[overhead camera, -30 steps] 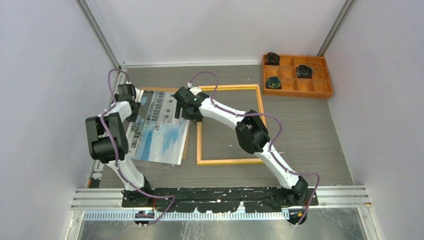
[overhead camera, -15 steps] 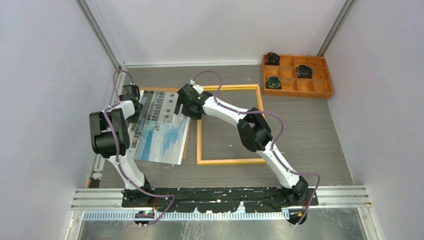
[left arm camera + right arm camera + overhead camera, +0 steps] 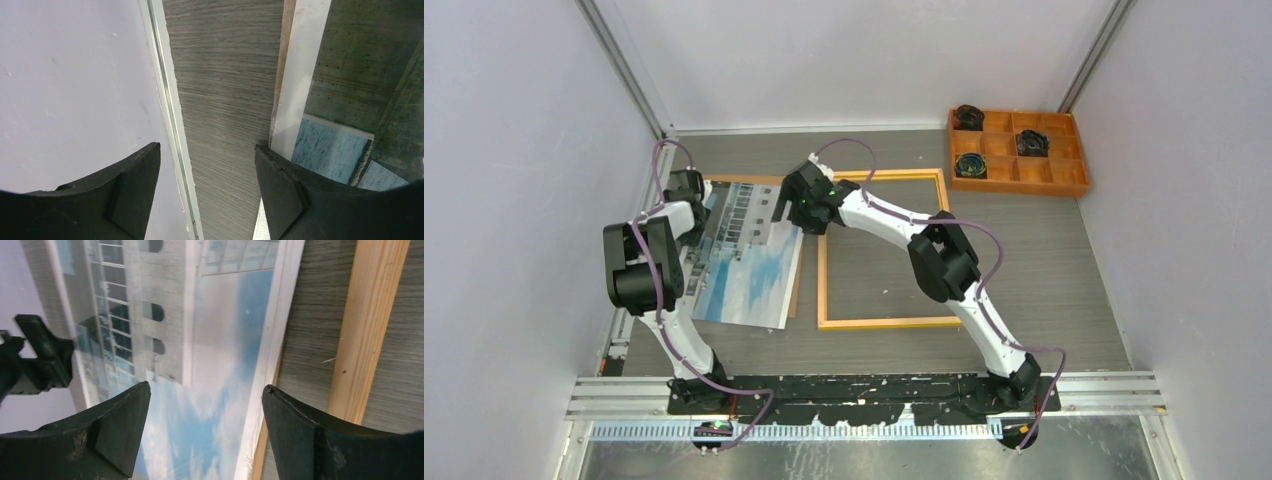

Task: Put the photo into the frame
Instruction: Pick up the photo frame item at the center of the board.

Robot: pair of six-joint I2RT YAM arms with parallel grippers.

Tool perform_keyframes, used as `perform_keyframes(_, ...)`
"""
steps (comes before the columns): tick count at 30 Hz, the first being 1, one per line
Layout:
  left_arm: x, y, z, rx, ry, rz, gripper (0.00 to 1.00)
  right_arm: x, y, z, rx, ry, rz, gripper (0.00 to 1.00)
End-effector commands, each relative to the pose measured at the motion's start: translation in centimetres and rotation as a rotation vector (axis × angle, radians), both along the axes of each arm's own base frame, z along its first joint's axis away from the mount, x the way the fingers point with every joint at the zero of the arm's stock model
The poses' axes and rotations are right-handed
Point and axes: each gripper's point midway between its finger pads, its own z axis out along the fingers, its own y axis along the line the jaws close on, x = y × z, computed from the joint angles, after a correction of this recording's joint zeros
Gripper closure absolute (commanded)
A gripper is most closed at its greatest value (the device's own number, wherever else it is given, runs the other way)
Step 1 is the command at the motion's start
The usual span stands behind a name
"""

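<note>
The photo [image 3: 746, 262], a white building against blue sky, lies face up on a brown board to the left of the frame [image 3: 823, 290]. The frame lies flat with bare table inside it. My left gripper [image 3: 692, 203] is open and empty at the photo's far left corner. In the left wrist view [image 3: 207, 150] its right finger [image 3: 280, 190] sits by the photo's white edge [image 3: 300, 75]. My right gripper [image 3: 786, 208] is open and empty over the photo's far right part. In the right wrist view [image 3: 206, 390] the photo [image 3: 220, 340] is below it and the frame's wooden side [image 3: 365, 330] to its right.
An orange compartment tray [image 3: 1079, 184] with dark coiled items stands at the back right. The left wall [image 3: 75, 75] and its metal rail [image 3: 170, 110] run close beside my left gripper. The brown board's edge [image 3: 796, 292] shows beside the photo.
My right gripper has shifted slightly toward the back over the photo's far right corner, and its arm has bent more at the elbow. My left gripper has barely moved. The photo has not moved.
</note>
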Motion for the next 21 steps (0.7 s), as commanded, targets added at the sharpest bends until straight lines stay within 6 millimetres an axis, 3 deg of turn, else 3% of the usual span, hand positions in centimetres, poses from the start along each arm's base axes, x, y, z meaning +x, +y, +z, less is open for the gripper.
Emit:
perform_keyframes(1, -2.3, -1.8, -4.6, -0.094, 0.124, -0.036, 0.28, -0.5, 2.7, 10.3, 0.198, -0.134, 0.05, 0.14)
perform_keyframes(8, -2.4, -1.7, -4.5, -0.087, 0.123, -0.041, 0.28, -1.6, 3.4, 10.8, 0.244, -0.124, 0.088, 0.14)
perform_keyframes(14, -2.5, -1.8, -4.5, -0.094, 0.128, -0.044, 0.28, -2.8, 5.5, 13.2, 0.453, -0.108, 0.16, 0.15)
perform_keyframes(21, -2.6, -1.8, -3.6, -0.133, 0.124, -0.03, 0.28, -2.3, 5.9, 11.0, 0.489, -0.036, 0.144, 0.23)
